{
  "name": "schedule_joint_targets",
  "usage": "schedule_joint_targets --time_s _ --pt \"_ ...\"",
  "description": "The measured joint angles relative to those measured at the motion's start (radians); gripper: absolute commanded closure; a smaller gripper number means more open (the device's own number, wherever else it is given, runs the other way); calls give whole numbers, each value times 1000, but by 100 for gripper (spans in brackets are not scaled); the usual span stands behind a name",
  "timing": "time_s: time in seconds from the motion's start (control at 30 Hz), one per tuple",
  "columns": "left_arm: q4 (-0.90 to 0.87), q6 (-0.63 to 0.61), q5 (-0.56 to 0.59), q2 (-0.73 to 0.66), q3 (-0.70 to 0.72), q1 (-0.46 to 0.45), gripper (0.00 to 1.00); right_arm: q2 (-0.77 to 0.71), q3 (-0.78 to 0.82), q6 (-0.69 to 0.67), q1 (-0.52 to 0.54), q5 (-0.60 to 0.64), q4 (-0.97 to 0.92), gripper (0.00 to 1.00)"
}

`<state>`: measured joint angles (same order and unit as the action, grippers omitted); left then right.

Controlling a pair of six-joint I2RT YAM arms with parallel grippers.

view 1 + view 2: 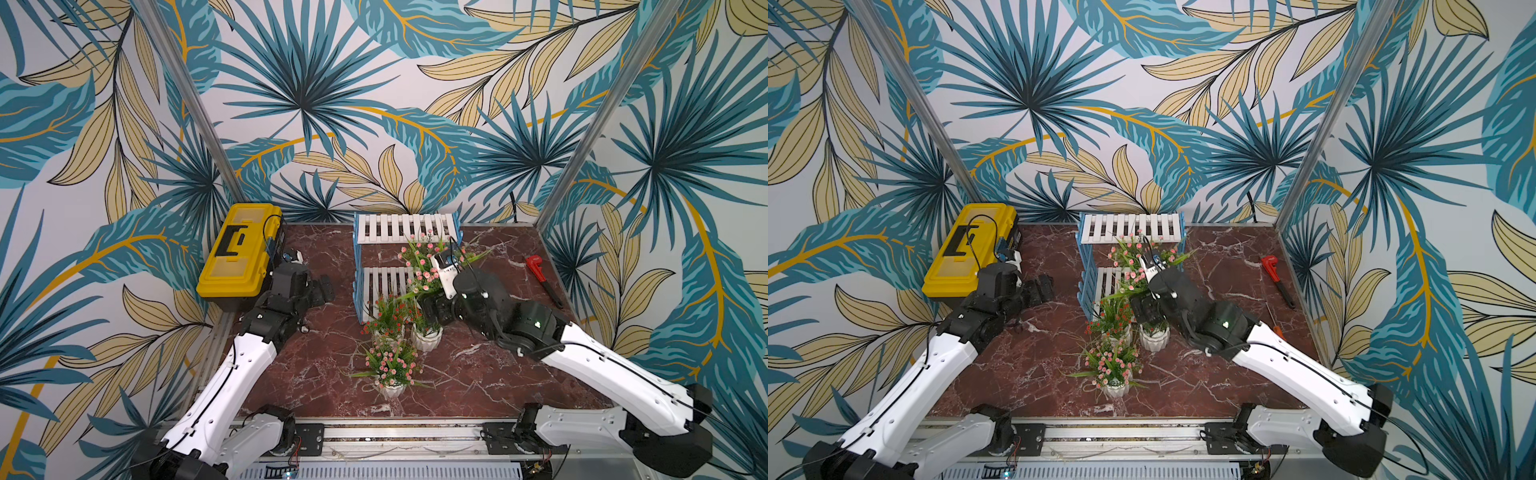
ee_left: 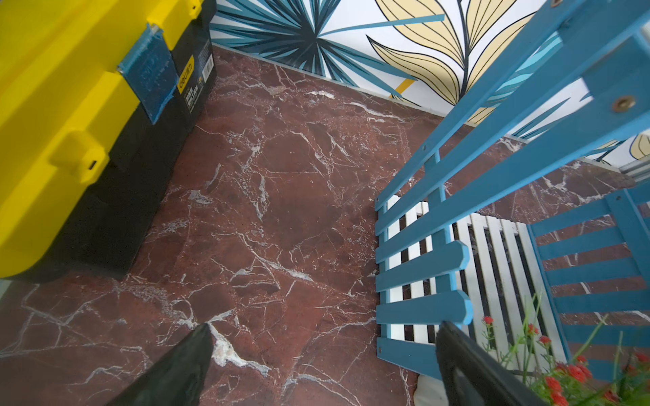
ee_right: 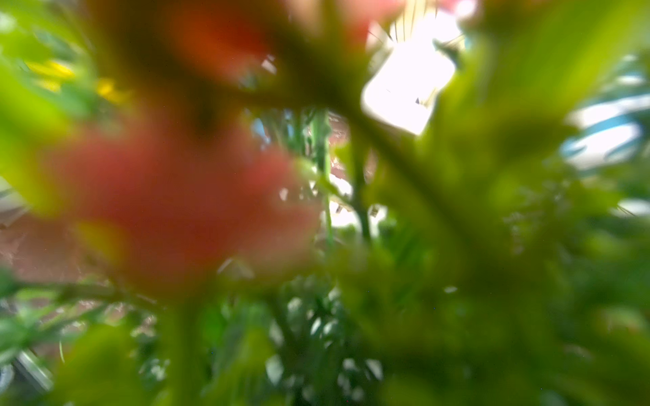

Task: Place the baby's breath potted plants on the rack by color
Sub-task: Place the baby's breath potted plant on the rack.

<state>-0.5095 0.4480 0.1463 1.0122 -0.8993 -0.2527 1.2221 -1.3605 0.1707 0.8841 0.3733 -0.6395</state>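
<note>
The rack stands at the back middle, its lower tier toward me. One pink baby's breath potted plant rises over the lower tier's right end, its pot hidden. My right gripper is at its base, fingers buried in foliage; the right wrist view shows only blurred leaves and flowers. A red plant and another white pot stand in front of the rack. A second pink plant stands nearer me. My left gripper hangs open and empty over the table left of the rack.
A yellow toolbox sits at the back left, close to my left arm. A red pipe wrench and a screwdriver lie by the right wall. The rack's blue side frame is close to my left fingers.
</note>
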Motion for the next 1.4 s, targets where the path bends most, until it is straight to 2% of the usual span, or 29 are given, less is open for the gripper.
schedule_joint_targets --time_s 0.27,0.47,0.83,1.4 --pt "-19 -6 -24 -31 0 0 0 192 -352 -61 -163 -148 -44 85" --pt "-37 5 -47 -53 -2 0 1 311 -498 -76 -256 -217 -55 85" --pt "-51 -11 -36 -76 -53 0 1 493 -589 -118 -348 -229 -69 85" --pt "-56 -35 -30 -13 -71 0 1 596 -643 -157 -393 -215 -41 85"
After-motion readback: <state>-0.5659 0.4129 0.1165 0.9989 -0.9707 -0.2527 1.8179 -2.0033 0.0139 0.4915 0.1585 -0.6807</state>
